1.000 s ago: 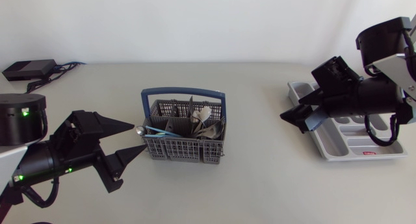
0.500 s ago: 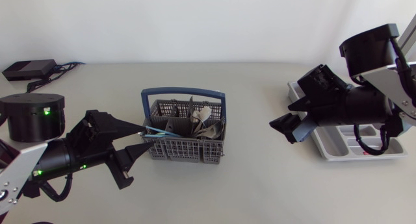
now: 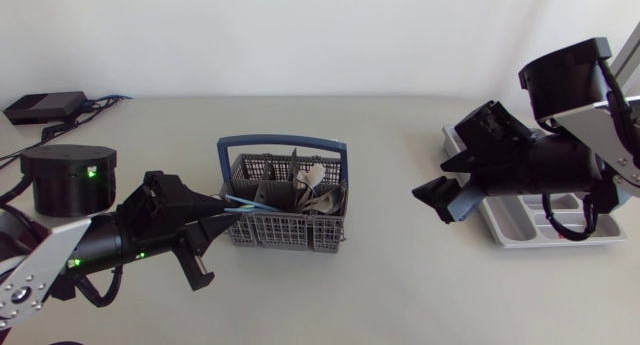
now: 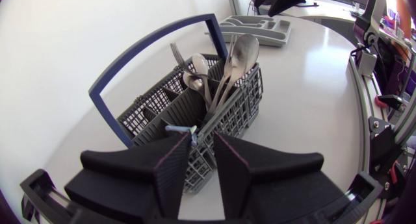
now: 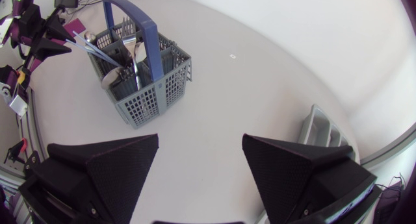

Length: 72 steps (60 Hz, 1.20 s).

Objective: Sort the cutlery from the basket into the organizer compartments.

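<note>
A grey mesh basket (image 3: 285,228) with a blue handle (image 3: 283,142) stands mid-table and holds several spoons and forks (image 3: 310,185). A blue-handled utensil (image 3: 245,207) juts out of its left side. My left gripper (image 3: 222,211) is at that side, open by a narrow gap. In the left wrist view the utensil's end (image 4: 182,128) lies between the tips of the left gripper (image 4: 200,138), against one finger only. My right gripper (image 3: 435,200) hangs wide open and empty between the basket and the grey organizer (image 3: 505,230). The right wrist view shows this gripper (image 5: 200,143) above the bare table, with the basket (image 5: 156,94) ahead.
A black box (image 3: 45,107) with cables lies at the rear left of the table. In the left wrist view the organizer (image 4: 257,26) sits far beyond the basket (image 4: 240,100). A corner of the organizer (image 5: 318,130) shows beside one right finger.
My left gripper has moved right to the basket's side and its fingers have narrowed around the blue-handled utensil's end. My right gripper shifted slightly left, away from the organizer, still wide open.
</note>
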Motion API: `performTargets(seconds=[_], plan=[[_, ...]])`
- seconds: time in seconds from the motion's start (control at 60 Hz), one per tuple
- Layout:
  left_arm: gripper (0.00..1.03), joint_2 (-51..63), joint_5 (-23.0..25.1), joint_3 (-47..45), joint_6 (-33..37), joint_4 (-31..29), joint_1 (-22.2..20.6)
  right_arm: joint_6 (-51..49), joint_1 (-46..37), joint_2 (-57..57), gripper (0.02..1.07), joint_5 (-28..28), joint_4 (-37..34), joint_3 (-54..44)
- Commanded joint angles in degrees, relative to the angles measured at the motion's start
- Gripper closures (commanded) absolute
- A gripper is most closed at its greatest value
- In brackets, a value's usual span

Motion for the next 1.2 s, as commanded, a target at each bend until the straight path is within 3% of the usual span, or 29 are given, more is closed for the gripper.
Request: performTargets(seconds=[0.0,0.233,0.817,1.183], plan=[[0.97,1.65,0.33,-0.30,0.48,0.22,-0.78,1.54,0.49,-0.79,0.14,0.48,0.76,-1.89],[1.00,2.00,0.33,2.16,0.57,-2.24,-0.87,1.37,0.58,-0.79,0.14,0.57,1.12,-1.97],[1.00,-8.81,2.88,21.50,7.87,-29.05,1.85,1.89,5.86,-1.05,0.14,0.75,-0.55,0.14],[1.00,-8.37,7.01,35.39,9.54,-45.40,5.02,3.30,16.23,-2.11,0.14,1.54,-1.79,3.74]])
